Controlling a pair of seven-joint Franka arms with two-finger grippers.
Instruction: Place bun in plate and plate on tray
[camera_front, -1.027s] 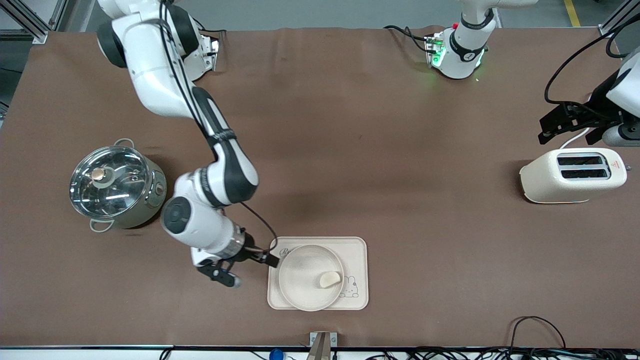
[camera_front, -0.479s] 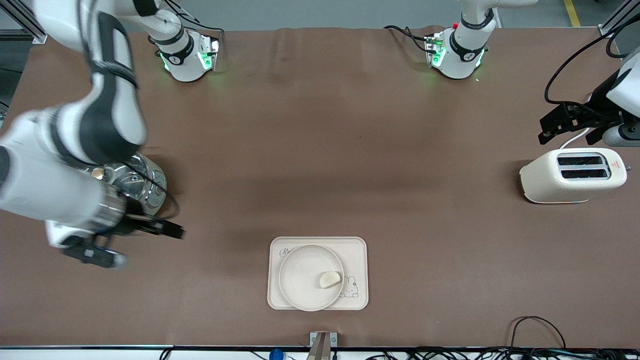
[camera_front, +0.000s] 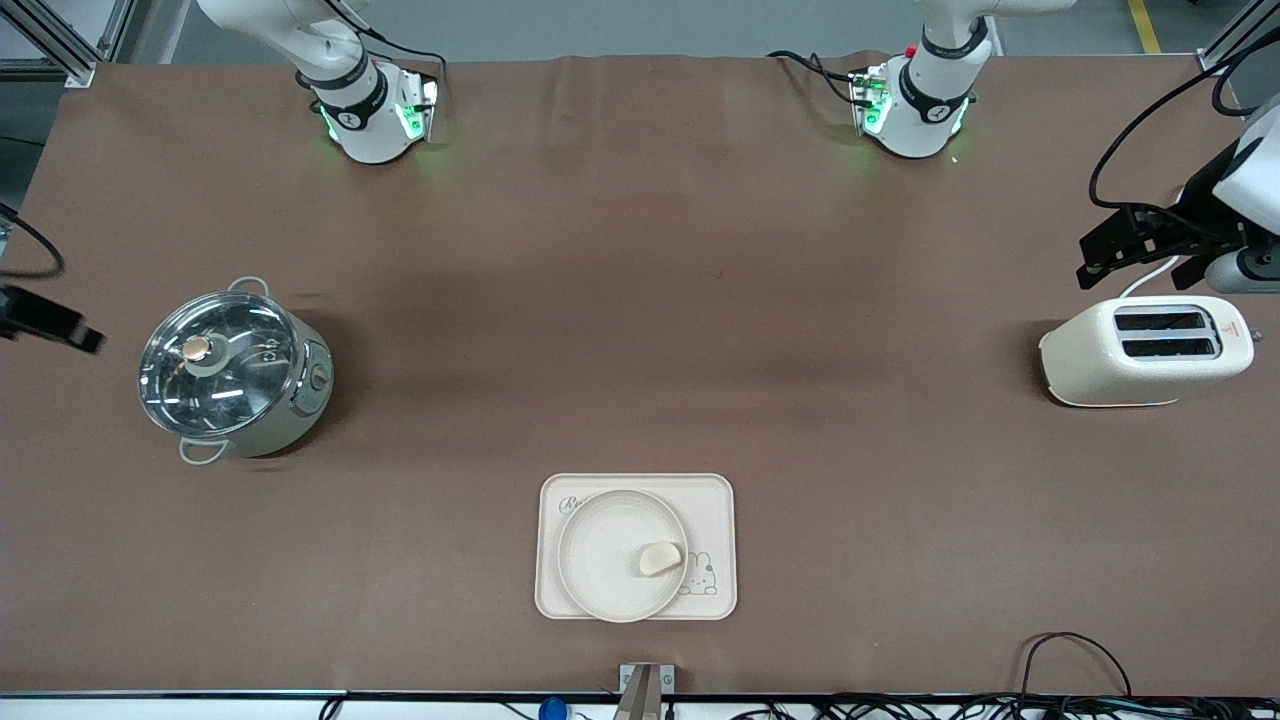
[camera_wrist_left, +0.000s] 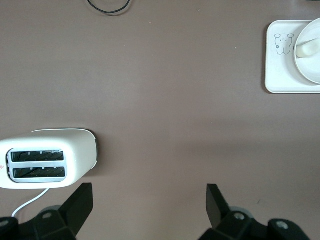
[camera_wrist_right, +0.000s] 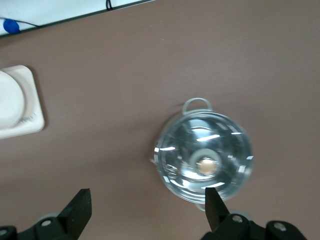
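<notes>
From the front view I see the bun (camera_front: 660, 558) lying in the plate (camera_front: 600, 560), toward the rim on the left arm's side, and the plate sitting on the tray (camera_front: 712, 500), overlapping the tray's edge nearest the front camera. The tray is near that camera, about midway between the two ends of the table. My left gripper (camera_wrist_left: 149, 202) hangs over the table beside the toaster (camera_front: 1145, 350) at the left arm's end, jaws wide apart; its wrist view shows both toaster slots and, far off, the rabbit drawing on the tray, with the plate cut by the frame edge. My right gripper (camera_wrist_right: 148, 205) shows only as a dark piece at the front view's edge; its wrist view shows it over the lidded steel pot (camera_wrist_right: 204, 162), jaws spread, holding nothing.
</notes>
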